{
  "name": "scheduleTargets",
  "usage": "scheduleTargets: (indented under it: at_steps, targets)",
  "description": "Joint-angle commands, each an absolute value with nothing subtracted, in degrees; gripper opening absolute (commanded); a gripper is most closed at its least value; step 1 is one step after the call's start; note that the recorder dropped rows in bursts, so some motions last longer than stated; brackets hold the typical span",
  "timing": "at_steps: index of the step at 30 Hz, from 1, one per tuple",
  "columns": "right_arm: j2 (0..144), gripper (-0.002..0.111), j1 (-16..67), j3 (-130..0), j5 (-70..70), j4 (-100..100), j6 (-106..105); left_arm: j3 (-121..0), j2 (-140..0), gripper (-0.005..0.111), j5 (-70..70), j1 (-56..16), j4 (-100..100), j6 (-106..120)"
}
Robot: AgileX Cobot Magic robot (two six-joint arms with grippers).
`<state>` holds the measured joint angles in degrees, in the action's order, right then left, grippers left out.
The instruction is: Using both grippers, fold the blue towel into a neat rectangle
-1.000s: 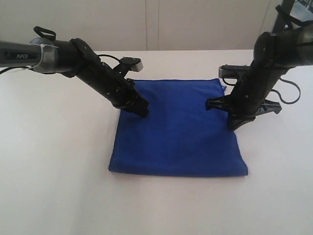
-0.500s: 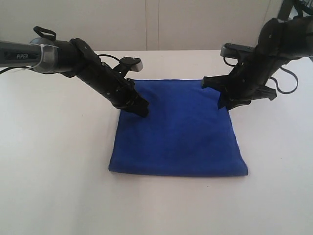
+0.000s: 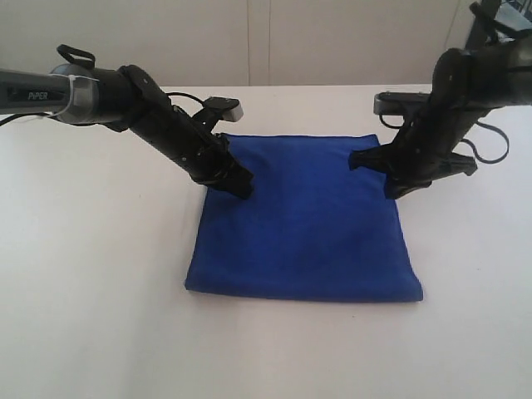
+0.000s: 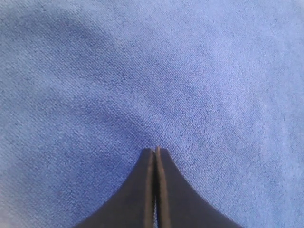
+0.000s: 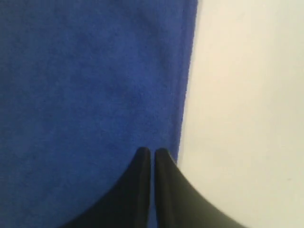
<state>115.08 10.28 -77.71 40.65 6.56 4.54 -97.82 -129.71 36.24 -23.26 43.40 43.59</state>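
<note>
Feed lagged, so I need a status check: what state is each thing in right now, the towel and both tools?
blue towel: lies flat on the table, roughly square, no edge lifted.
left tool: shut, tip above the towel near its far left corner.
right tool: shut, tip at the towel's right edge, no cloth visibly pinched.

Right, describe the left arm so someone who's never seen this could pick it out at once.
On the white table lies a blue towel, a black arm reaching over it from each side. Take the one coming from the left of the exterior view, ending in the left gripper. Only it wears a silver band marked PiPER; the right gripper's arm shows none.
</note>
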Motion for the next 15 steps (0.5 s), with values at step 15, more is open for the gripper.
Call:
scheduleTargets:
  at_steps: [15]
  targets:
    - [104.0, 0.004, 10.3, -69.4, 46.5, 7.7, 2.8, -97.8, -129.4, 0.0, 36.8, -23.6, 44.1, 43.6]
